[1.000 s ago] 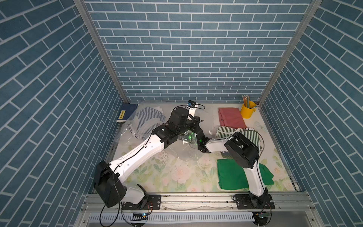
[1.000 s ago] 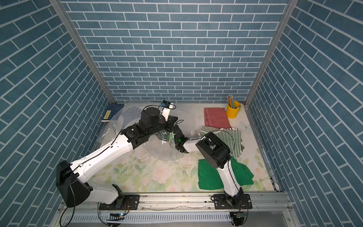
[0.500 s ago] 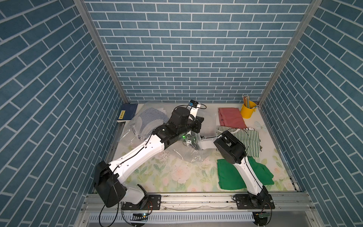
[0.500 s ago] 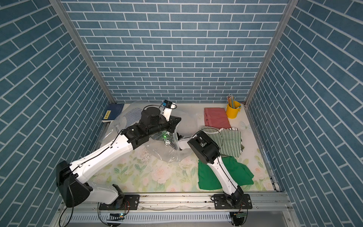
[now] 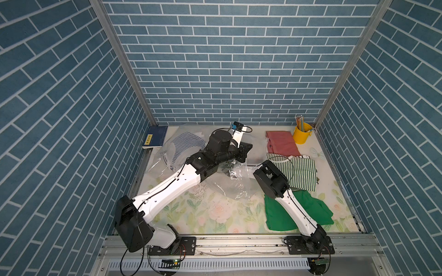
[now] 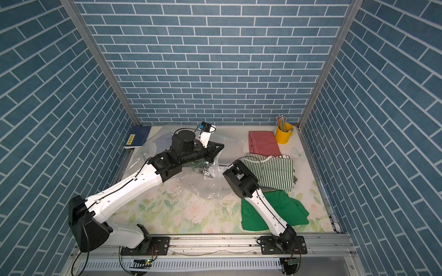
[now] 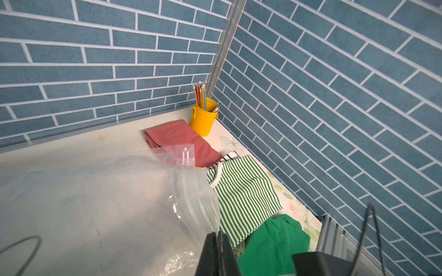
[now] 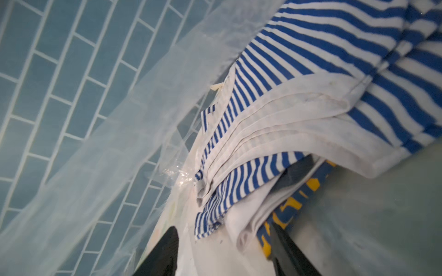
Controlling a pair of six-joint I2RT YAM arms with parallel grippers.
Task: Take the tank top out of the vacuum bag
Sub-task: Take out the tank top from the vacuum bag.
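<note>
The clear vacuum bag (image 5: 229,186) (image 6: 203,184) lies crumpled across the middle and left of the table. Inside it at the back left is the blue-and-white striped tank top (image 5: 185,143) (image 6: 163,141). My left gripper (image 7: 218,235) is shut on the bag's edge and holds the plastic (image 7: 119,191) up. In both top views my right gripper is hidden under the left arm, inside the bag. In the right wrist view the right gripper (image 8: 223,239) is open just short of the tank top (image 8: 311,71), which rests on folded white and blue-yellow cloth (image 8: 287,205).
A green-striped top (image 5: 299,172), a green garment (image 5: 308,210) and a red garment (image 5: 282,143) lie on the right. A yellow pencil cup (image 5: 302,135) stands in the back right corner, and a blue book (image 5: 155,139) lies at the back left.
My right arm has pushed leftward, deeper into the bag, and its elbow has shifted left. Its jaws have narrowed slightly. My left gripper has kept its hold on the bag.
</note>
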